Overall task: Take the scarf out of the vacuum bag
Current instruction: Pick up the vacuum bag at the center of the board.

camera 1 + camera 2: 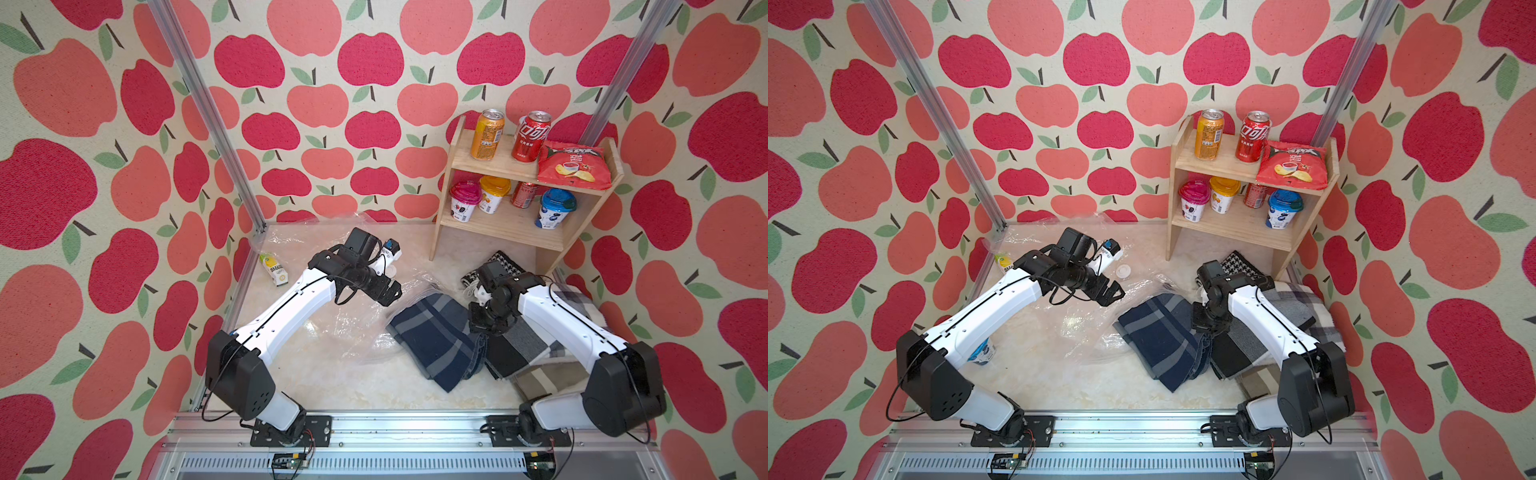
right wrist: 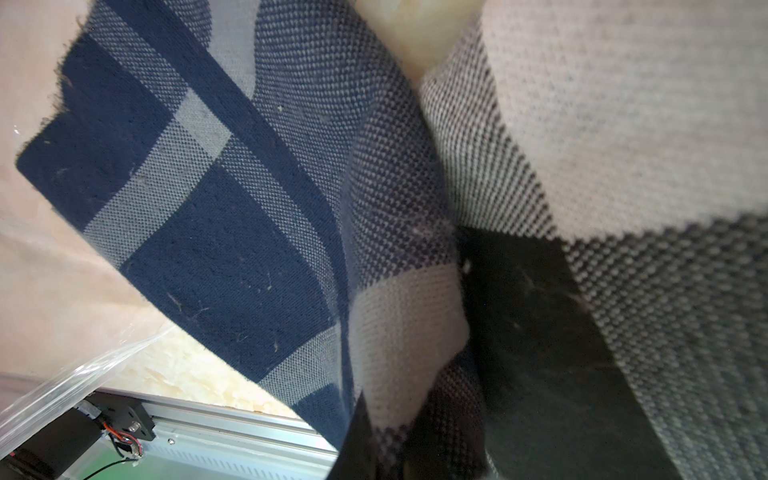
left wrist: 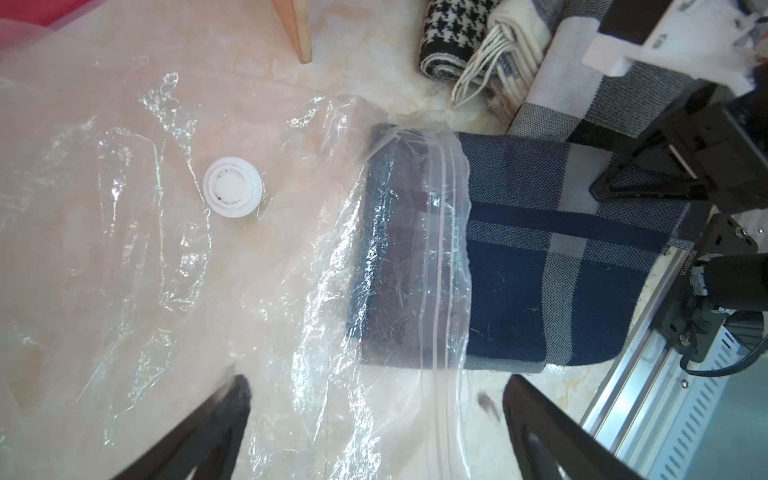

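The vacuum bag (image 1: 353,332) lies crumpled and flat across the tabletop (image 1: 353,386), from the back left corner to the middle. The navy plaid scarf (image 1: 432,332) stretches from the bag's mouth toward the front right. Most of it is out, but the left wrist view shows one end (image 3: 395,249) lying under the zip strip (image 3: 444,249).

The step in hand looks like the last draw. It should go best as a low, steady pull toward the front right edge, in line with the scarf's length, so the cloth slides out flat and does not bunch at the zip. The loose film will probably drag along, so pinning the bag near its mouth, on the plastic and clear of the valve cap (image 3: 232,191), would help. The grey plaid scarves (image 1: 536,345) piled by the right edge are touching the navy one, so take care not to snag them.

The left arm reaches from the front left over the bag, wrist tilted down. The left fingers (image 1: 397,295) are spread wide above the mouth and hold nothing. The right arm folds in from the front right, wrist pointing steeply down. The right fingers (image 2: 395,440) are pinched together on a fold of the scarf.
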{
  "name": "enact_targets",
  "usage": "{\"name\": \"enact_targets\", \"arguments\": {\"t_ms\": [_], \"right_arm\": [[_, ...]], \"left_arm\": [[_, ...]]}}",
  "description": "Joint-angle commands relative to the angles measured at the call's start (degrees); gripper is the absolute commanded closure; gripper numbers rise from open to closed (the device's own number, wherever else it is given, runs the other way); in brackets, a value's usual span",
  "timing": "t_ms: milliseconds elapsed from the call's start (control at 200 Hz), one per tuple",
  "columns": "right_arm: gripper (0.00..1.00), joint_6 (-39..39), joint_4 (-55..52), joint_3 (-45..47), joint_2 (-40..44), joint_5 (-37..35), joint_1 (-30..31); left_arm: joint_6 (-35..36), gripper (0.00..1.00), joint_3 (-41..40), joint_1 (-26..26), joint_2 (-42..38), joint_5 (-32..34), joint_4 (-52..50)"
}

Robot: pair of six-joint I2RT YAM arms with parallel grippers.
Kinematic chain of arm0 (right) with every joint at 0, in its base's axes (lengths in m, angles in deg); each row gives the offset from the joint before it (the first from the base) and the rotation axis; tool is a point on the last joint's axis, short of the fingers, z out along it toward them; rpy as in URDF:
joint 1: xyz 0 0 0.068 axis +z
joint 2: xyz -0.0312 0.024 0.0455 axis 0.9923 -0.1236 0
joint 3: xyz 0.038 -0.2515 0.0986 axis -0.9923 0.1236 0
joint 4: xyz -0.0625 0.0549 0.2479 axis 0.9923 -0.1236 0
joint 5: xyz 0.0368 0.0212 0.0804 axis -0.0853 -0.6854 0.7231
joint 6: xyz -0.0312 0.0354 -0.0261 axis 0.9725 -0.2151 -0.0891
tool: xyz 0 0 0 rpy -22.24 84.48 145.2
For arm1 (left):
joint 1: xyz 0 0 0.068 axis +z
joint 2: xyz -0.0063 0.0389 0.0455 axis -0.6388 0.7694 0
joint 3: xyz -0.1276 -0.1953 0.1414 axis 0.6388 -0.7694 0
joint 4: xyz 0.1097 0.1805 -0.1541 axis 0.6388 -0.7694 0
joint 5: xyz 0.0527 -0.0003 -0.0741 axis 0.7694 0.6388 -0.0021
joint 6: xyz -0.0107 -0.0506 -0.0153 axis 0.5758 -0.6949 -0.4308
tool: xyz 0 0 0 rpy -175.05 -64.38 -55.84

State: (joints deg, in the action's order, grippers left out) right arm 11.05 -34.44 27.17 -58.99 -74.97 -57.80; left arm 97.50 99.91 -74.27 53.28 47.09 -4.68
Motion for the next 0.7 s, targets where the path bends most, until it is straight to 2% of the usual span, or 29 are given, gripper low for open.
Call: {"name": "enact_targets", "arguments": {"t_ms": [0, 220, 355, 515, 690], "right_arm": [[0.91, 0.6, 1.5, 0.7, -0.9, 0.9, -0.3], [0.91, -0.2, 2.8, 0.7, -1.3, 2.1, -0.4], [0.91, -0.3, 2.7, 1.0, -0.7, 2.4, -0.4], [0.91, -0.2, 2.1, 0.7, -0.4, 2.4, -0.4], [0.91, -0.3, 1.7, 0.6, 0.5, 2.0, -0.5]], "left_arm": [[5.6, 0.02, -1.6, -4.6, -1.5, 0.7, 2.4], [8.8, 0.02, -5.4, -13.0, 1.9, 11.3, 6.8], [9.0, 0.02, -9.5, -12.8, 3.7, 13.6, 13.0], [10.5, 0.02, -10.2, -12.9, 8.7, 16.9, 15.8], [11.4, 0.0, -8.2, -13.0, 13.6, 26.1, 17.9]]}}
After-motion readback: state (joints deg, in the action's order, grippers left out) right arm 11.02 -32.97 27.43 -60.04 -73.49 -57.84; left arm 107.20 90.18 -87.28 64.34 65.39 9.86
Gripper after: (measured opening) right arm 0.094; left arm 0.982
